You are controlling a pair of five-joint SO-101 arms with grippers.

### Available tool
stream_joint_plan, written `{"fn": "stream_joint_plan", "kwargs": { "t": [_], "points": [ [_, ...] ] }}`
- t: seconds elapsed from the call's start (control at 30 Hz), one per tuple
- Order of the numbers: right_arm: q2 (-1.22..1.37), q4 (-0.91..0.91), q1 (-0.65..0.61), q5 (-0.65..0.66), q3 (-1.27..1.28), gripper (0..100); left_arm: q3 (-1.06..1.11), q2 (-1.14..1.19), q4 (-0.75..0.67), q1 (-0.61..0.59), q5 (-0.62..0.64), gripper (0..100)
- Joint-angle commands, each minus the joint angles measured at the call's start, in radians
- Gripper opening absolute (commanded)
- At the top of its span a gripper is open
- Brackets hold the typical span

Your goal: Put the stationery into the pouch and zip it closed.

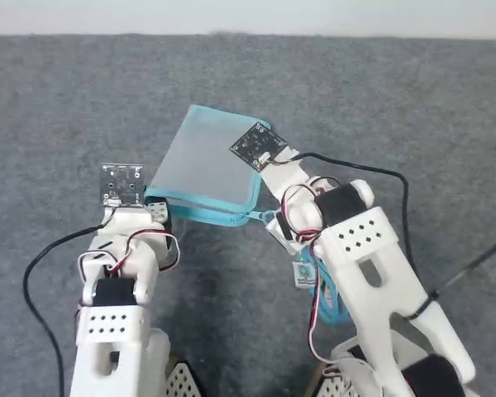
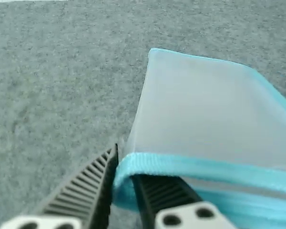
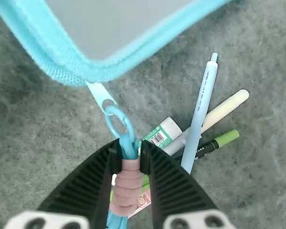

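A translucent pouch (image 1: 205, 161) with blue trim lies on the grey carpet. My left gripper (image 2: 124, 168) is shut on the pouch's blue zip edge (image 2: 190, 167) at its near left corner (image 1: 159, 208). My right gripper (image 3: 129, 149) is shut on the blue cord with a pink bead (image 3: 126, 183), which hangs from the zipper pull (image 3: 101, 95) at the pouch's near right corner (image 1: 264, 217). Outside the pouch, on the carpet, lie a blue pen (image 3: 200, 114), a cream pen (image 3: 221, 110), a green pen (image 3: 220, 141) and an eraser (image 3: 160, 135).
In the high view the right arm (image 1: 372, 256) covers most of the stationery; the eraser (image 1: 303, 273) and a blue strip (image 1: 335, 302) peek out beside it. Grey carpet (image 1: 66, 107) stretches open around and behind the pouch.
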Motion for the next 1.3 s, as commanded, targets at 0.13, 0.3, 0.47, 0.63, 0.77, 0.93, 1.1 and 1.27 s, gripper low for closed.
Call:
{"fn": "stream_joint_plan", "kwargs": {
  "t": [0.13,0.3,0.47,0.63,0.77,0.93,1.1,1.27],
  "points": [
    [-0.007,0.137,-0.021,-0.046,0.005,27.2,-0.079,-0.002,-0.003,-0.060,0.018,1],
    [-0.073,0.147,-0.004,-0.046,0.064,35.7,-0.081,-0.002,-0.005,-0.061,0.018,1],
    [-0.084,0.054,0.186,-0.046,0.192,35.7,-0.082,-0.002,-0.005,-0.063,0.021,1],
    [-0.054,-0.021,0.338,-0.043,0.259,35.7,-0.084,-0.002,-0.005,-0.063,0.048,1],
    [-0.025,-0.074,0.386,-0.032,0.255,35.7,-0.084,-0.002,-0.002,-0.064,0.048,1],
    [-0.010,-0.151,0.443,-0.034,0.253,35.7,-0.084,-0.002,-0.005,-0.097,0.051,1],
    [0.067,-0.305,0.398,-0.101,0.253,35.7,-0.084,-0.002,-0.005,-0.094,0.051,1],
    [0.177,-0.354,0.314,-0.178,0.242,35.7,-0.084,-0.002,-0.005,-0.094,0.051,1]
  ]
}}
